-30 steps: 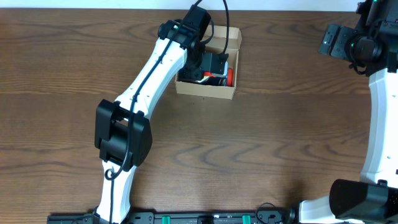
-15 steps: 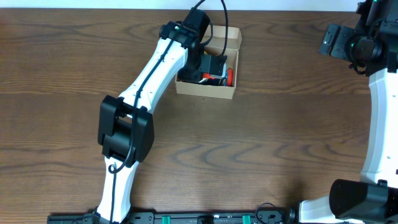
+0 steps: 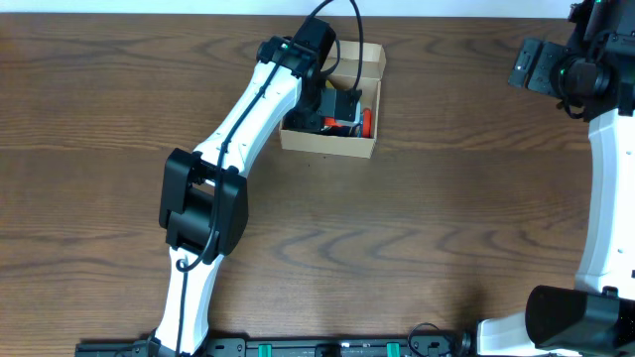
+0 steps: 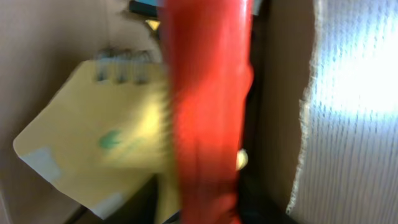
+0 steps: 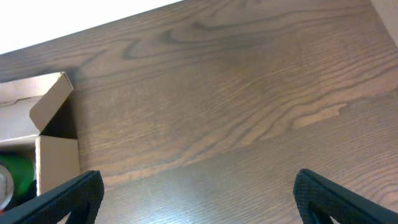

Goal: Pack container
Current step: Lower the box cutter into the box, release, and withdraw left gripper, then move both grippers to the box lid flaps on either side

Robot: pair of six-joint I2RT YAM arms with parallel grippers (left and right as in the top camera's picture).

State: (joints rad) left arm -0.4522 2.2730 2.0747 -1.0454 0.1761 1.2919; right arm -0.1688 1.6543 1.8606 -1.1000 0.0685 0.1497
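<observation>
Container [image 3: 347,147] is set at far centre of the table [image 3: 446,248], long axis left-to-right. Inside it the left gripper [image 3: 340,104] is seen, a red item [image 4: 208,112] close before it; whether its jaws are parted cannot be told. Far right, well apart, the right gripper [image 5: 198,196] is held spread and empty.

Left tool [image 3: 342,103] inside container [image 3: 327,145]; right tool [image 5: 198,182] well apart.

It looks like a robotics lab or test station. A white left arm [image 3: 248,119] and right arm [image 3: 605,198] rise from a black rail [image 3: 327,348] with green fittings at the near edge of a wood-grain bench [image 3: 446,228]. A black cable [image 3: 354,20] loops above a cardboard box [image 3: 332,146] on the far side.
</observation>
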